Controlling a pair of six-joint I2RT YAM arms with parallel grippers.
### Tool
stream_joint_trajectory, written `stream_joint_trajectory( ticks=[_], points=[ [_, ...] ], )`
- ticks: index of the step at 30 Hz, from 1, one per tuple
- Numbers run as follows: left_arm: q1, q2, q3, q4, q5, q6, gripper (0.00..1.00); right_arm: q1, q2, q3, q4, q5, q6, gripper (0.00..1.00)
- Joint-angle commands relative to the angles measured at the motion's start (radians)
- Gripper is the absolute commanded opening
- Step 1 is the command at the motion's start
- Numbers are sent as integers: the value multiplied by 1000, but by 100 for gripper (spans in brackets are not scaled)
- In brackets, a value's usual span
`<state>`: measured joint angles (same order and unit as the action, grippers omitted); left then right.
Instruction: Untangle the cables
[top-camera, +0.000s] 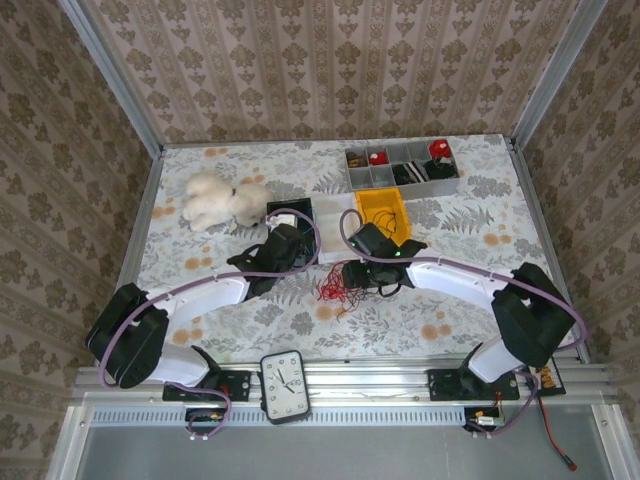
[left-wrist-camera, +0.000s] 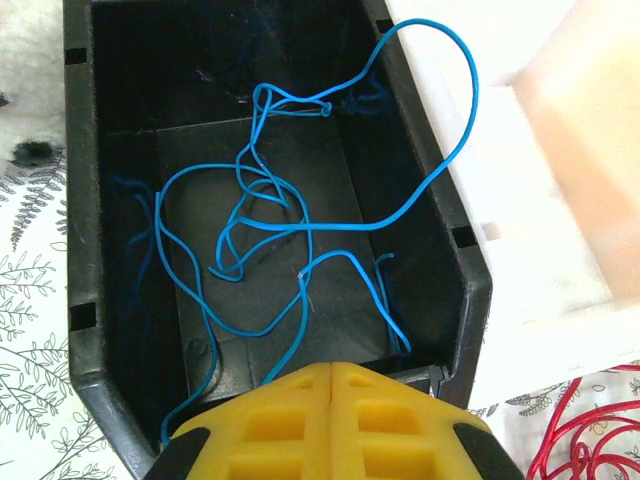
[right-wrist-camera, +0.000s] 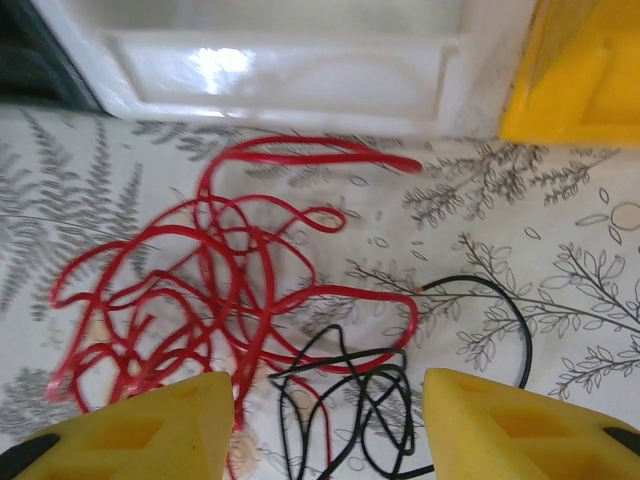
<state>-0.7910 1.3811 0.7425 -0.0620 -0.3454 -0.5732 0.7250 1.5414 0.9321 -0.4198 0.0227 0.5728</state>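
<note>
Cables (top-camera: 338, 288) of three colours, two loose on the table (top-camera: 450, 330), two boxed. From above, no more than a small red-and-dark scribble in the near half of the table, about midway between its left and right edges. Up close from the right wrist, separates into a red cable (right-wrist-camera: 200, 290) in many loose loops and a dark cable (right-wrist-camera: 350, 395) bunched at its near side, the two crossing and touching. From the left wrist, a blue cable (left-wrist-camera: 280, 235) heaped in loops on the floor of a black bin (left-wrist-camera: 470, 300), one big loop arching over the bin's right wall.

Right arm bent in from the near right corner. Right gripper (right-wrist-camera: 325, 420) low over the tangle, yellow fingers spread apart, gripping nothing, dark cable below the gap. Left arm sweeping in from the near left corner. Left gripper (left-wrist-camera: 330, 425) at the bin's near wall, fingers pressed together; blue strands vanishing beneath them, pinched or not impossible to tell.

Past the tangle, a white tray (right-wrist-camera: 280, 70) between the black bin and a yellow bin (right-wrist-camera: 590, 80). At the far edge, right of centre, a grey organiser (top-camera: 400, 168) with small red, black and white items in its compartments.
</note>
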Motion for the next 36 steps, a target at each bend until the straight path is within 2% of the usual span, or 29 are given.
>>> stream_joint_trajectory(
  ticks=[1, 6, 13, 19, 26, 28, 29, 31, 33, 36],
  points=[
    [1, 1, 31, -19, -13, -17, 0, 2, 33, 22, -72, 44, 0, 52],
    [1, -4, 29, -21, -14, -21, 0, 4, 47, -10, -64, 18, -17, 50],
    [1, 7, 41, -29, -10, -22, 0, 2, 65, -16, -27, -27, -31, 24],
    [0, 14, 50, -33, -8, -25, 0, 3, 59, -26, -18, -32, -32, 23],
    [0, 27, 66, -42, 2, -24, 0, 3, 72, -39, -9, -48, -28, 26],
    [-1, 30, 71, -45, 4, -24, 0, 3, 79, -39, -8, -52, -30, 23],
    [-2, 33, 74, -45, 6, -24, 0, 3, 81, -38, -11, -52, -30, 18],
    [-2, 36, 78, -45, 8, -24, 0, 3, 77, -36, -23, -32, -25, 9],
    [-1, 39, 79, -47, 8, -24, 0, 1, 55, -43, -38, 19, -16, 5],
    [-2, 41, 81, -51, 2, -28, 0, -5, -20, -53, -96, 190, 30, 1]
  ],
)
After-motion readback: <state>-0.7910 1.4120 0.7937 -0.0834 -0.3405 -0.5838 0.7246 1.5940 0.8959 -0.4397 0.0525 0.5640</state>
